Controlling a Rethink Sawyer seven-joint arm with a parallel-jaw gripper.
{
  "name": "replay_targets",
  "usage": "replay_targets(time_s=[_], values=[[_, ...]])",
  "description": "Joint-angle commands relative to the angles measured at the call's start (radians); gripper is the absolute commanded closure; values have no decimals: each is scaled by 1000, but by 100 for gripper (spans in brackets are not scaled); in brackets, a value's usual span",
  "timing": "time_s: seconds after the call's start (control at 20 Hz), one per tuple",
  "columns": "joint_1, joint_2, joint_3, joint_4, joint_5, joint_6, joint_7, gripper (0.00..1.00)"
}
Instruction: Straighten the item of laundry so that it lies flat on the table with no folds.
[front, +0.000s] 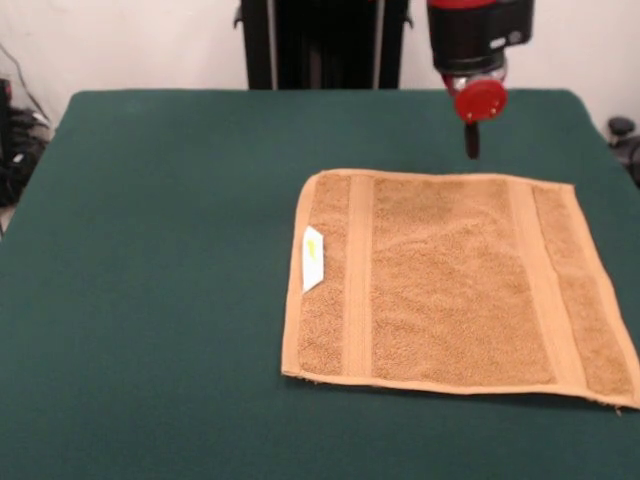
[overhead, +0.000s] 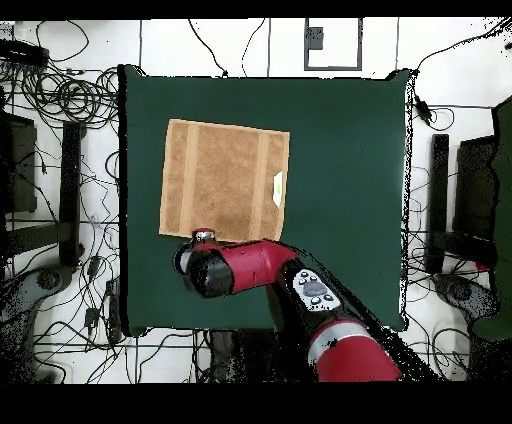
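The tan-orange towel (front: 455, 283) lies spread flat on the dark green table (front: 160, 250), right of centre in the front view, with two smoother woven bands and a small white label (front: 313, 258) at its left edge. It also shows in the overhead view (overhead: 224, 180) at the table's (overhead: 345, 180) upper left. My gripper (front: 471, 140) hangs above the table just beyond the towel's far edge, clear of the cloth, and holds nothing. In the overhead view the gripper (overhead: 203, 238) sits at the towel's lower edge under the red arm.
The black pedestal (front: 322, 42) stands at the table's far side. Cables and black stands (overhead: 60, 190) lie on the floor around the table. The red arm (overhead: 290, 285) crosses the table's near side in the overhead view.
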Motion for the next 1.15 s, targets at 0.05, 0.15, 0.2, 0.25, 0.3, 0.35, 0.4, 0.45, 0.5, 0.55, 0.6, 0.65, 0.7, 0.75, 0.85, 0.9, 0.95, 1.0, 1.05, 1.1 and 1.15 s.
replay_targets(time_s=[0.05, 0.15, 0.2, 0.25, 0.3, 0.35, 0.4, 0.45, 0.5, 0.55, 0.6, 0.65, 0.7, 0.75, 0.85, 0.9, 0.95, 1.0, 1.05, 1.1, 1.15], values=[[104, -48, 21, 17, 67, 209, -69, 100], [110, -52, 15, 14, 59, 215, -62, 100], [113, -54, 12, 13, 55, 218, -59, 100], [143, -46, -20, 2, 36, 197, -41, 100], [172, -39, -51, -10, 17, 176, -24, 100], [202, -32, -82, -21, -2, 155, -7, 100], [232, -25, -114, -33, -21, 134, 10, 100], [266, -15, -148, -48, -35, 124, 21, 100], [300, -5, -182, -64, -48, 114, 32, 100], [334, 4, -216, -79, -62, 104, 43, 100], [366, 25, -252, -87, -70, 76, 63, 100], [378, 30, -264, -90, -67, 68, 64, 100], [390, 35, -277, -93, -64, 60, 66, 100], [402, 40, -290, -96, -62, 53, 67, 100], [407, 43, -296, -92, -52, 53, 59, 100], [407, 45, -298, -90, -45, 54, 50, 100], [407, 46, -300, -87, -38, 56, 41, 100], [409, 44, -302, -80, -36, 51, 38, 100], [398, 41, -289, -72, -34, 50, 23, 100], [387, 38, -276, -63, -32, 49, 9, 100], [376, 35, -264, -55, -29, 47, -6, 100]])
